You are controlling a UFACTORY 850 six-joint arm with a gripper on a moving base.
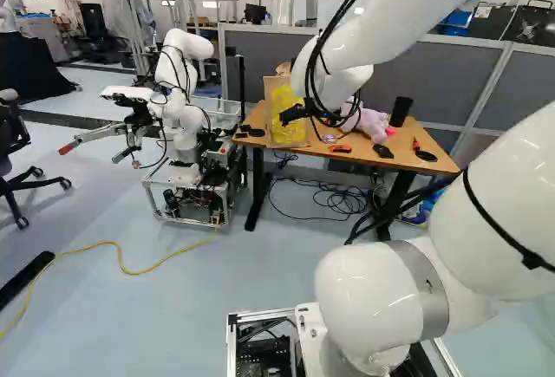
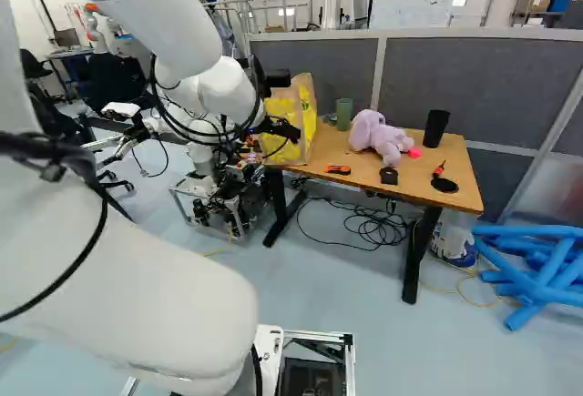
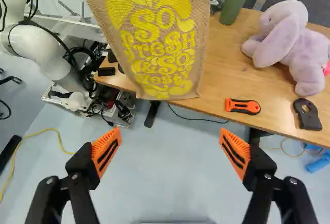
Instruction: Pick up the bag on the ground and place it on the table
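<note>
My tool (image 2: 284, 130) is spread wide, with nothing between its two fingers; only the wrist view shows that gap and the orange pads (image 3: 106, 151) facing each other across it. The bag (image 3: 167, 44) stands upright on the worktop (image 3: 221, 82), at its left end, with its base right by the near edge. The wrist view puts the bag ahead of my fingers and gives me its yellow lettering plainly, while its top runs out of sight; the base views show that top.

A green cup (image 2: 343, 114) just beyond the bag shows in the right base view and the wrist view. Small black pieces (image 1: 251, 131) at the worktop's left end show in the left base view and the wrist view. The tall black cup (image 2: 436, 128), near the far edge, is something I get from both base views, as is the red-handled tool (image 2: 440, 168) by the right end. All three views give me the lilac plush (image 3: 289, 46), the orange cutter (image 3: 243, 106) close to the near edge, and another robot (image 1: 182, 91) beyond the left end.
</note>
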